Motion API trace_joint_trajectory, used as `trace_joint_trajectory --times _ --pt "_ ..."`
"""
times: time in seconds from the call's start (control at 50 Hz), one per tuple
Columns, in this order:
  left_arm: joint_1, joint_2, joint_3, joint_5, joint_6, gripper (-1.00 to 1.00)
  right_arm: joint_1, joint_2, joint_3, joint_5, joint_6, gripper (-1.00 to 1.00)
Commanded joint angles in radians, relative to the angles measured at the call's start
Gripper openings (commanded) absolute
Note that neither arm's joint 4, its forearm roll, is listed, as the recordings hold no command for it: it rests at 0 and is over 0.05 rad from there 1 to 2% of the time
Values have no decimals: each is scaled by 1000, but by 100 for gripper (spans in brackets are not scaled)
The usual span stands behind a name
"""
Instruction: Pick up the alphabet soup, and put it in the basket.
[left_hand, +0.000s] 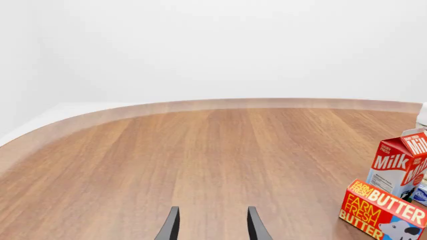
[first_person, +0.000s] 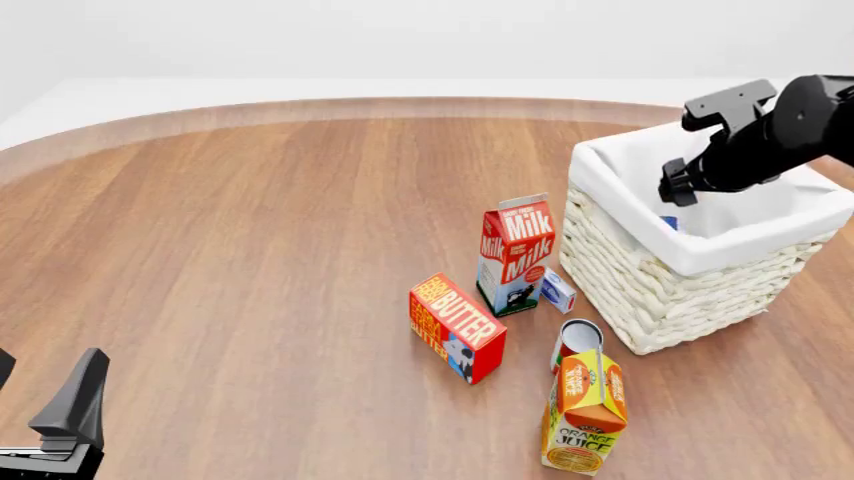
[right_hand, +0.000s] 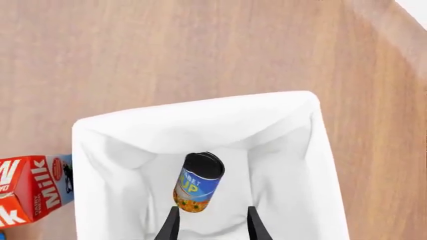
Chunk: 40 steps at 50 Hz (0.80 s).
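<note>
The alphabet soup can (right_hand: 199, 182), with a blue label and an orange-yellow lower part, is inside the basket (right_hand: 200, 112), tilted on the white lining. It sits just beyond my right gripper (right_hand: 212, 226), whose fingers are spread apart and do not touch it. In the front view the right gripper (first_person: 675, 192) hangs over the wicker basket (first_person: 654, 290), and a bit of the can's blue label (first_person: 669, 222) shows below it. My left gripper (left_hand: 212, 227) is open and empty, low over bare table at the near left (first_person: 43, 395).
A milk carton (first_person: 515, 255), a small white-blue box (first_person: 557, 292), a butter box (first_person: 457, 327), a small can with a reddish label (first_person: 577, 341) and an orange juice carton (first_person: 585, 412) stand left of and in front of the basket. The milk (left_hand: 399, 162) and butter (left_hand: 381, 209) also show in the left wrist view.
</note>
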Motion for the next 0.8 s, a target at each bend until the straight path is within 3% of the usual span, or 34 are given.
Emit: trace_joint_trajectory --times 0.02,0.8 --pt "0 0 0 0 0 100 14 -30 10 0 19 100" --pt "0 0 0 0 0 100 36 -287 100 21 29 100"
